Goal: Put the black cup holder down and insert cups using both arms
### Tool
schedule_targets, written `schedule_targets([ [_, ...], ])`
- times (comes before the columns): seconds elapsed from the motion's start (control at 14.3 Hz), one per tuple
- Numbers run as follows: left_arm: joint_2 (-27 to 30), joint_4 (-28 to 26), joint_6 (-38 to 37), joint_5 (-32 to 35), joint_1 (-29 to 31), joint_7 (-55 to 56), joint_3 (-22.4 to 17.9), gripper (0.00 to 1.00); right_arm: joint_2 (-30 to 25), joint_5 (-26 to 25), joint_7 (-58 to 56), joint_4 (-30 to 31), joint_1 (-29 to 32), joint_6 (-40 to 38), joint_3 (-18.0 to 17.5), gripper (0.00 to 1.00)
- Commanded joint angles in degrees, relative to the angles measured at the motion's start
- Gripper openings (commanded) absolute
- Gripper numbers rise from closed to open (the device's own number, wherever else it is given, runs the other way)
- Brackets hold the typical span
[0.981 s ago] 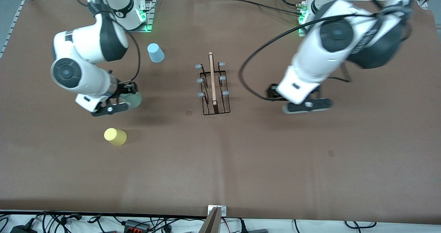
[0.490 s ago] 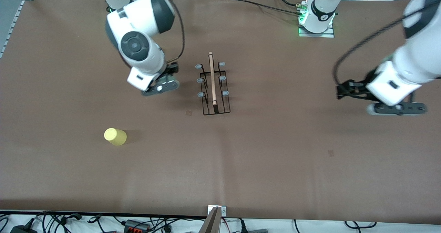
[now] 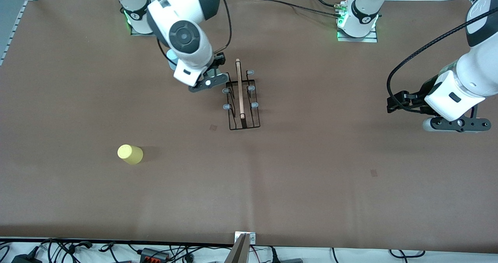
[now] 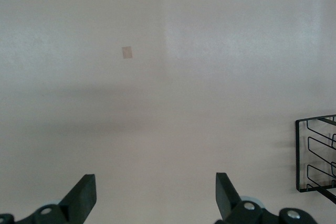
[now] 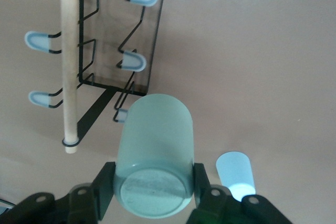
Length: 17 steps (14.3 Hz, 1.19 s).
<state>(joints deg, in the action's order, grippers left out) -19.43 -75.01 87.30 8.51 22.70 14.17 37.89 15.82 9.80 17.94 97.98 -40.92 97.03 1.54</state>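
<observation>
A black cup holder (image 3: 242,99) stands mid-table, upright. The right gripper (image 5: 152,192), clamped on a mint green cup (image 5: 155,153), hangs over the rack's pegs at the right arm's end; a misaligned descent could catch a peg and tip the rack. The left gripper (image 4: 152,198) waits wide open, empty, toward the left arm's end.

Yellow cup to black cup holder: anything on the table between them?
Nothing but bare brown table between the yellow cup and the black cup holder, apart from a small tape mark; front view shows it.
</observation>
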Motion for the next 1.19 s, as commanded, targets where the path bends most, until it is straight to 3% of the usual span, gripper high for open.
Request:
schedule_targets([
  [0.0, 0.79, 0.13, -0.99, -0.07, 0.33, -1.07, -0.18, 1.00, 1.06, 0.75, 0.96, -1.12, -1.18, 0.34, 0.66, 0.20],
  [0.07, 2.19, -0.83, -0.90, -0.33, 0.07, -1.08, -1.49, 1.00, 1.23, 0.83, 0.96, -1.12, -1.18, 0.87, 0.66, 0.20],
  [0.21, 6.58, -5.65, -0.20, -2.16, -5.17, -1.08, -9.81, 1.00, 2.02, 0.84, 2.09, -1.21, -2.41, 2.19, 0.66, 0.20],
  [0.35, 8.70, -7.60, -0.11, -6.47, -15.96, -2.04, -24.72, 1.00, 2.73, 0.75, 2.89, -1.21, -3.37, 3.07, 0.66, 0.20],
  [0.49, 9.49, -9.18, 0.85, -8.41, -23.20, -2.30, -35.39, 1.00, 3.25, 0.75, 2.89, -1.21, -3.55, 3.34, 0.66, 0.20],
  [0.56, 10.63, -11.10, 1.46, -8.42, -24.36, -2.91, -37.34, 1.00, 3.69, 0.83, 2.89, -1.21, -3.55, 3.34, 0.66, 0.21],
  [0.77, 16.69, -20.32, 5.94, -8.33, -24.28, -4.94, -37.63, 1.00, 4.84, 0.66, 2.80, -1.21, -4.43, 3.42, 0.66, 0.21],
  [1.12, 16.62, -20.96, 9.63, -7.11, -23.75, -5.03, -37.71, 1.00, 6.77, 0.84, 2.89, -1.21, -4.52, 5.97, 0.66, 0.21],
])
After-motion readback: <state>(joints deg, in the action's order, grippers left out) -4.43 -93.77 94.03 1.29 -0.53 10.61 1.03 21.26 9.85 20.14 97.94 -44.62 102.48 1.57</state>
